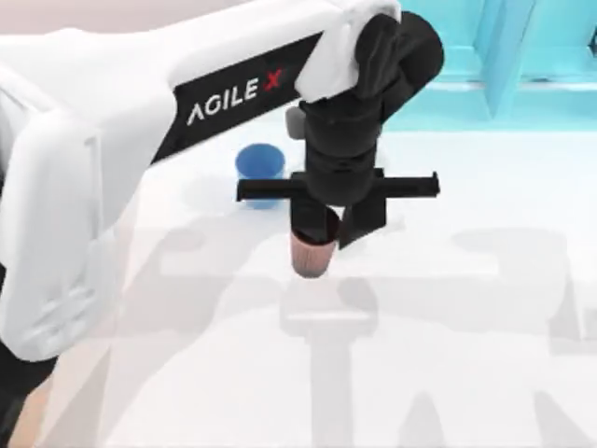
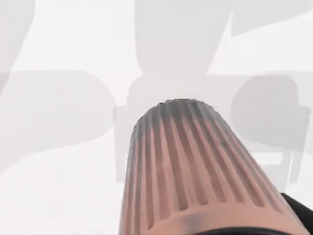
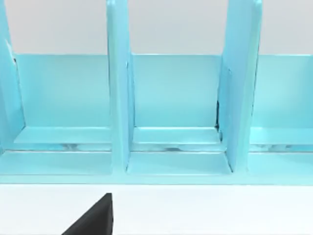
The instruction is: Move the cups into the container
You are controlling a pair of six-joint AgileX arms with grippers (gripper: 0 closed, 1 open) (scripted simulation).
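My left gripper (image 1: 322, 233) is shut on the coppery brown cup (image 1: 311, 254) near the middle of the white table. In the left wrist view this ribbed cup (image 2: 195, 171) looms close, its base pointing away toward the table, with a black fingertip (image 2: 299, 211) beside it. The blue cup (image 1: 258, 166) stands upright on the table just behind and left of the gripper, apart from it. The container is hidden or out of view. A black part of my right gripper (image 3: 93, 219) faces the turquoise cabinet.
A turquoise shelf-like cabinet (image 1: 504, 56) with upright dividers (image 3: 120, 98) runs along the back right of the table. My left arm's white body (image 1: 56, 215) covers the table's left side. A thin orange-brown sliver (image 1: 28, 420) shows at the bottom left edge.
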